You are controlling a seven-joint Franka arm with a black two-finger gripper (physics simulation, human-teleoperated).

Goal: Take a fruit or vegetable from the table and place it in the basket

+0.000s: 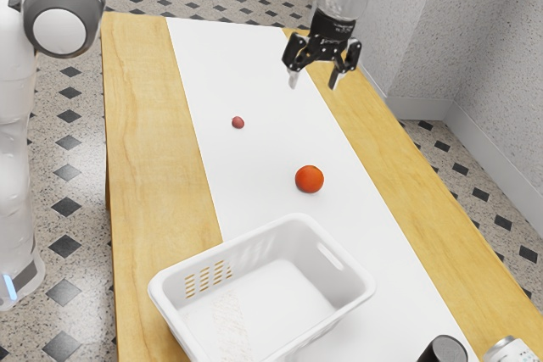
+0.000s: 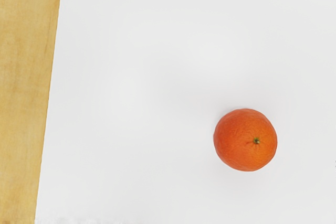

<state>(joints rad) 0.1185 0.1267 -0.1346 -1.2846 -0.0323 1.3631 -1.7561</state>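
My gripper (image 1: 314,79) is open and hangs above the far part of the table, its two fingers apart with nothing between them. An orange (image 1: 309,179) rests on the white strip, lower than the gripper and apart from it. The wrist view has the orange (image 2: 244,140) with its green stem spot upward. A small reddish fruit or vegetable (image 1: 237,123) lies on the same strip, toward the exterior view's left. The white basket (image 1: 346,296) stands nearer the exterior camera than the orange, with no fruit seen inside.
A black cylindrical object (image 1: 445,350) and a white can-like object (image 1: 512,352) stand at the exterior view's lower right, to the right of the basket. The wooden table (image 1: 153,150) borders the white strip on both sides. A wall rises at the exterior view's right.
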